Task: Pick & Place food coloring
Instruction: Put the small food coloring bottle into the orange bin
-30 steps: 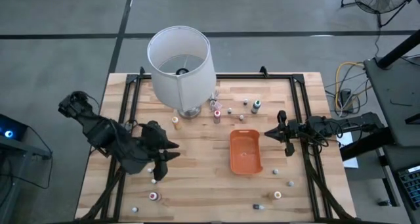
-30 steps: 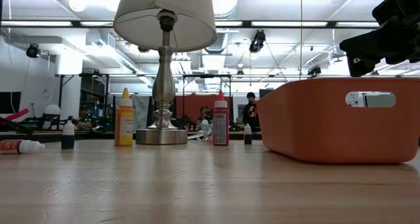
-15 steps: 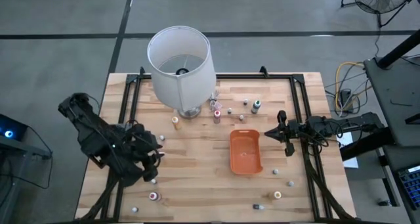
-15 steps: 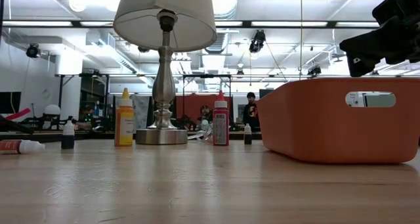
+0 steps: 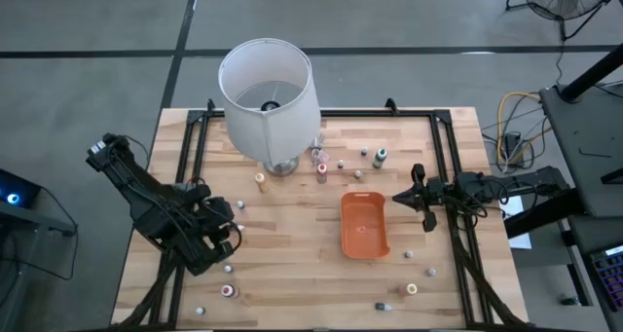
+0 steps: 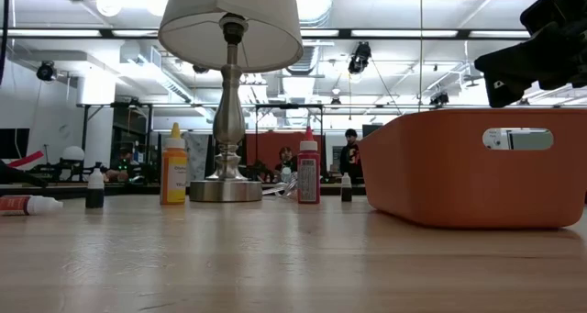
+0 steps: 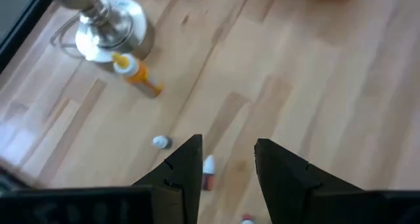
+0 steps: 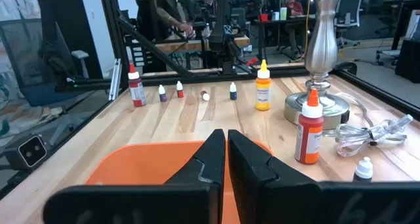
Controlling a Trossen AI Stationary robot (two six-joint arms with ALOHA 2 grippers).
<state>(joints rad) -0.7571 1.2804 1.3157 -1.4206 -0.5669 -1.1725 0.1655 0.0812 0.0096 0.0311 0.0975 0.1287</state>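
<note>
No food coloring bottles (image 5: pixel 379 157) are seen inside the orange tray (image 5: pixel 364 225); left hand (image 7: pixel 226 175) part-open, empty; right hand (image 8: pixel 226 159) closed, empty.

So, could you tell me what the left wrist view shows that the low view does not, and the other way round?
Only the left wrist view shows the left gripper, open above the wooden table, with a small red bottle lying beyond its fingers and a white cap nearby. Only the low view shows the lampshade, a red bottle and small dark bottles. Both show the lamp base and the yellow bottle beside it.
</note>
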